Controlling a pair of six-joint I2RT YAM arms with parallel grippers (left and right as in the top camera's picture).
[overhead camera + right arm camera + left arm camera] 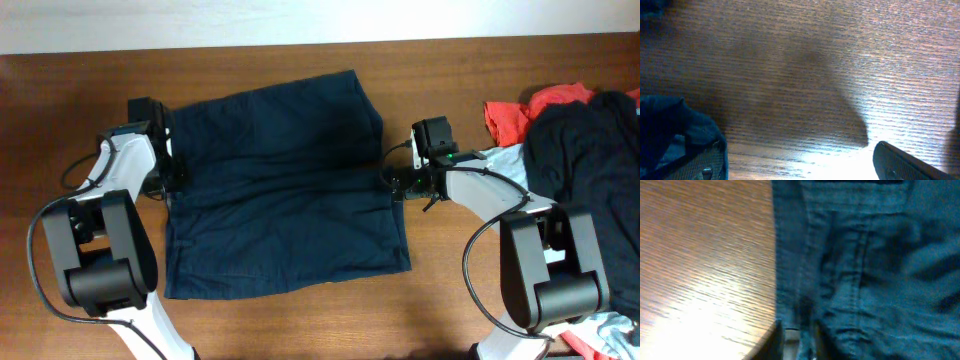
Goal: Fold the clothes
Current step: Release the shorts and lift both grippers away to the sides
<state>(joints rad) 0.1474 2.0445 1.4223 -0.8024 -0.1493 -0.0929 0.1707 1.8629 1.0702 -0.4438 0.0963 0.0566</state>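
The clothes, dark navy shorts (280, 190), lie spread flat across the middle of the wooden table (60, 100). My left gripper (172, 170) is at their left edge. In the left wrist view the seamed cloth (865, 270) fills the right side. A narrow strip of it runs between the barely parted fingers of that gripper (802, 342), but the picture is too blurred to show a grip. My right gripper (392, 185) sits at the shorts' right edge. It stands open (800, 167) over bare wood, with a corner of the cloth (665, 130) lying against its left finger (710, 165).
A heap of other garments lies at the right: a red one (545, 102), a black one (590, 160) and a light blue one (612, 335). The table's far edge runs along the top of the overhead view.
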